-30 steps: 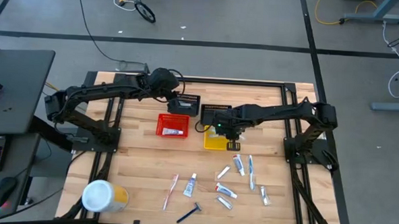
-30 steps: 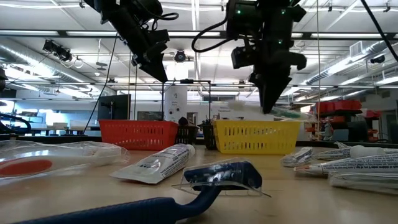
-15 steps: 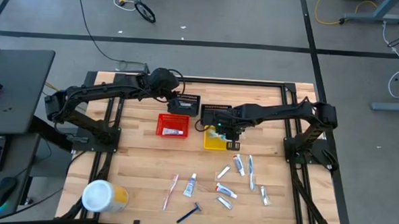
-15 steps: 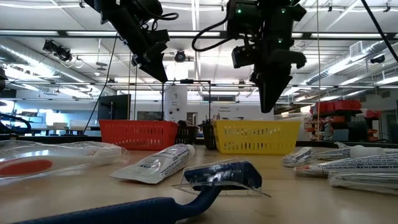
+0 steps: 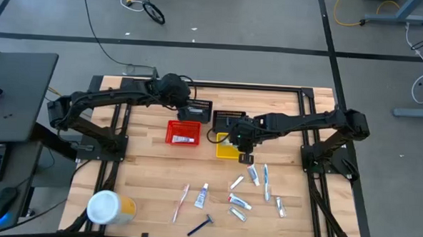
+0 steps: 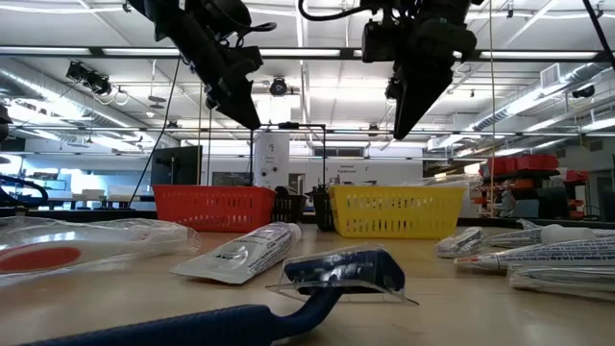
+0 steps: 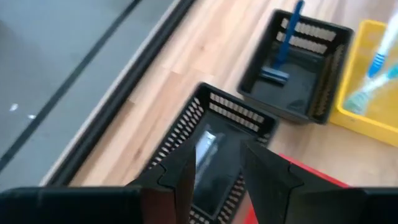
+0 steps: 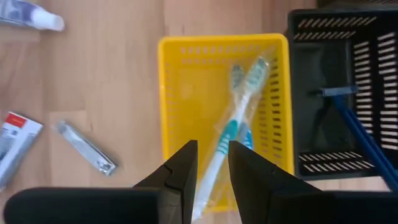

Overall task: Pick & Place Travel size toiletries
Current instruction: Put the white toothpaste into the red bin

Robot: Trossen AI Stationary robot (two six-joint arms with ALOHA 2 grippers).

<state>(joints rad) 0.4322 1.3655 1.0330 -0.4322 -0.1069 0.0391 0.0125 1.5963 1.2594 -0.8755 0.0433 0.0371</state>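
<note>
Sorting is partly done, by my reading. The yellow basket (image 8: 186,93) holds two toothbrushes (image 8: 233,134) lying lengthwise, the red basket (image 5: 184,133) holds a white tube (image 5: 184,139), and a blue razor (image 7: 283,46) lies in one of the two black baskets (image 7: 292,65); the second black basket (image 7: 214,146) holds something pale that I cannot identify. Much remains on the wooden table (image 5: 145,173): a cluster of small white tubes (image 5: 239,202) and a white-blue toothbrush (image 5: 266,181) toward the right front, a pink toothbrush (image 5: 182,201), another tube (image 5: 202,196) and a dark blue razor (image 5: 201,224) nearer the middle front. A small metal item, seemingly nail clippers (image 8: 87,147), lies just beside the yellow basket. The white-and-yellow canister (image 5: 109,208) stands at the left front corner, apart from the work. The right gripper (image 8: 210,163) hangs above the yellow basket, pointing down, its fingers set a narrow gap apart with nothing between them; I judge it has no load and is free for the next pick. The left gripper (image 7: 216,163) waits above the black basket at the rear of the table, behind the red basket, fingers likewise slightly parted and empty.
</note>
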